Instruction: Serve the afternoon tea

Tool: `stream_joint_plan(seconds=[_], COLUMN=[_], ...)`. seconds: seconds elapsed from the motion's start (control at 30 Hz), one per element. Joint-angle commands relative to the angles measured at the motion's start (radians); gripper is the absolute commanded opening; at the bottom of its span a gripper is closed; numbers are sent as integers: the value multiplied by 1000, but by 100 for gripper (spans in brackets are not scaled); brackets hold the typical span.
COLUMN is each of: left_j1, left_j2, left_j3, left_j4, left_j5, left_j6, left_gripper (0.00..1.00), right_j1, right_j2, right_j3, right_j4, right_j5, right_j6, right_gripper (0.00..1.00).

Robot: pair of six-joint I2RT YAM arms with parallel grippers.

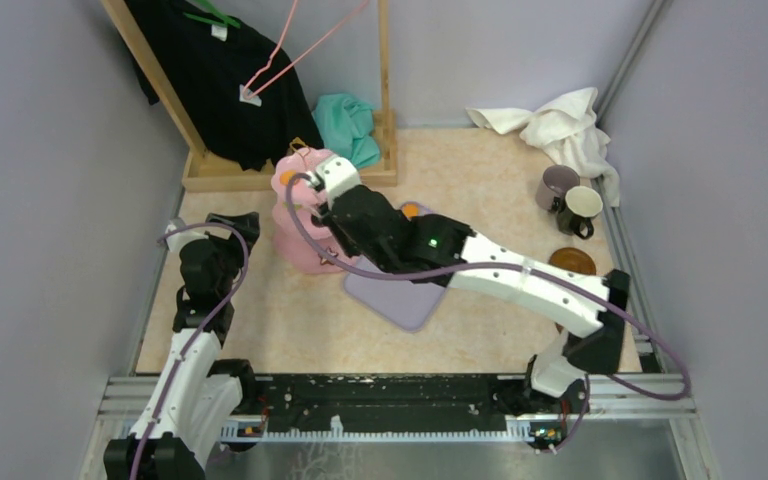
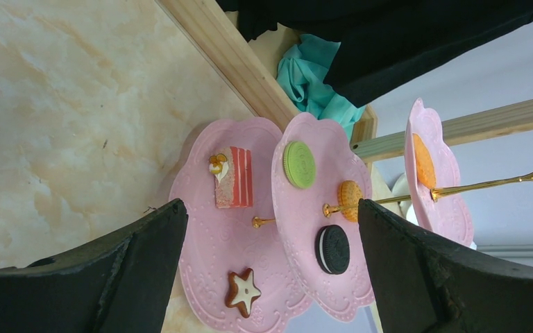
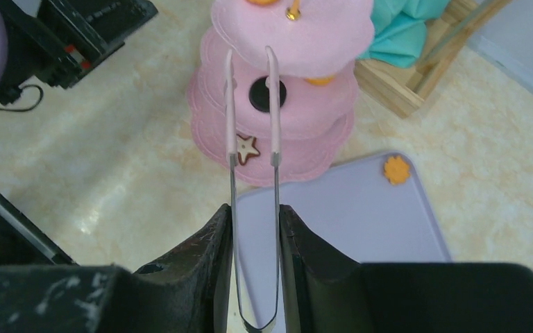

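The pink three-tier stand (image 1: 298, 225) stands left of centre. In the left wrist view its bottom tier (image 2: 205, 239) carries a cake slice (image 2: 232, 177) and a brown star (image 2: 243, 291). The middle tier holds a green round (image 2: 299, 164), a black round (image 2: 333, 249) and an orange round (image 2: 351, 200). My left gripper (image 2: 271, 211) (image 1: 232, 230) is open and empty, just left of the stand. My right gripper (image 3: 255, 215) is shut on thin pink tongs (image 3: 252, 132). Their empty tips hang over the black round (image 3: 267, 95). A mauve mug (image 1: 557, 185), a black mug (image 1: 582, 208) and a brown saucer (image 1: 572, 262) sit at the right.
A flat lilac tray (image 1: 410, 298) lies under my right arm with one orange sweet (image 3: 396, 169) on it. A wooden clothes rack (image 1: 290, 172) with black and teal cloth stands behind the stand. A white cloth (image 1: 560, 125) lies at the back right.
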Motion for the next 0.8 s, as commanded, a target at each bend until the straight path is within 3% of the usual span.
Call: stream_joint_plan(seconds=[0.0, 0.13, 0.3, 0.77], left_j1=[3, 4, 2, 4], left_j2=[-4, -5, -6, -9], left_j3=[7, 5, 4, -2], left_j4=[33, 34, 34, 35], left_j5=[-7, -1, -1, -6], left_j6=[21, 21, 23, 23], left_gripper=[97, 97, 97, 97], right_j1=[16, 16, 13, -243], right_j2=[-238, -395, -480, -449], right_j3=[-216, -424, -603, -923], right_j4=[100, 129, 135, 364], right_j5=[114, 159, 210, 39], right_j6=[63, 132, 204, 255], right_gripper=[27, 27, 27, 27])
